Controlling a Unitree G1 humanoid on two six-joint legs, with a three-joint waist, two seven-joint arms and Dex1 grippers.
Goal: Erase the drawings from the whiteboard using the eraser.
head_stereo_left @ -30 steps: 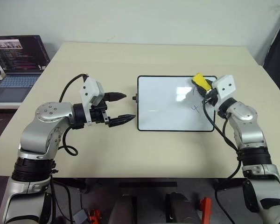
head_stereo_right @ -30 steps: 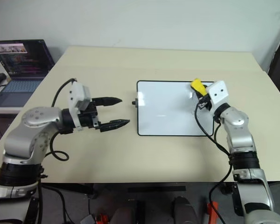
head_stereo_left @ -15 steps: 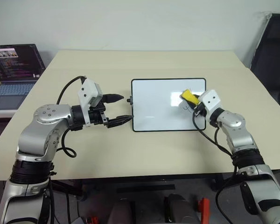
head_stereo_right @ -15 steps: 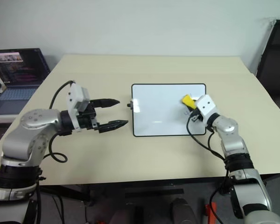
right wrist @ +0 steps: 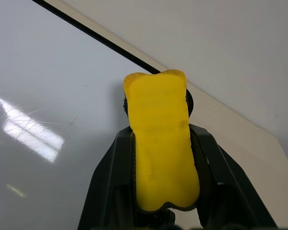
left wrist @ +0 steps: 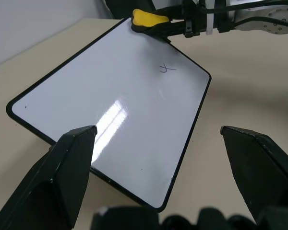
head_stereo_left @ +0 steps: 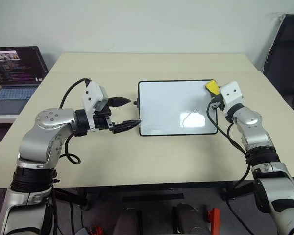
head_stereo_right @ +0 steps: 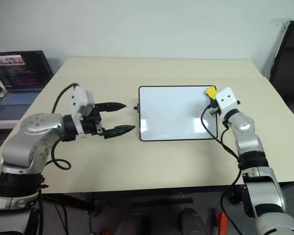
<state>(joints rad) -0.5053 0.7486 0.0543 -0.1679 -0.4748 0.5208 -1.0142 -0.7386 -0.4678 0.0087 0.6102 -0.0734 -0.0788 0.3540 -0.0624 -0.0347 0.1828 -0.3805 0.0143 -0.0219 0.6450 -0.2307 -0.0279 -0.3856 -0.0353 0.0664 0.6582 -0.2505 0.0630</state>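
The whiteboard (head_stereo_left: 166, 105) lies flat in the middle of the table. One small x-like drawing (left wrist: 168, 69) shows on its right part, near a patch of glare. The yellow eraser (head_stereo_left: 212, 87) is at the board's far right corner, over the black frame, with my right gripper (right wrist: 158, 139) shut on it. Whether the eraser presses on the surface I cannot tell. My left gripper (head_stereo_left: 133, 113) stands open just off the board's left edge, pointing at the board, nothing between its fingers.
An open laptop (head_stereo_left: 14, 68) sits at the far left beside the beige table (head_stereo_left: 137, 156). A dark chair (head_stereo_left: 286, 54) stands off the table's right side. A small black knob (head_stereo_left: 135, 104) juts from the board's left edge by my left fingertips.
My right gripper has carried the eraser from the board's right middle back to its far right corner. The left arm has kept still. The camera view shifted early on.
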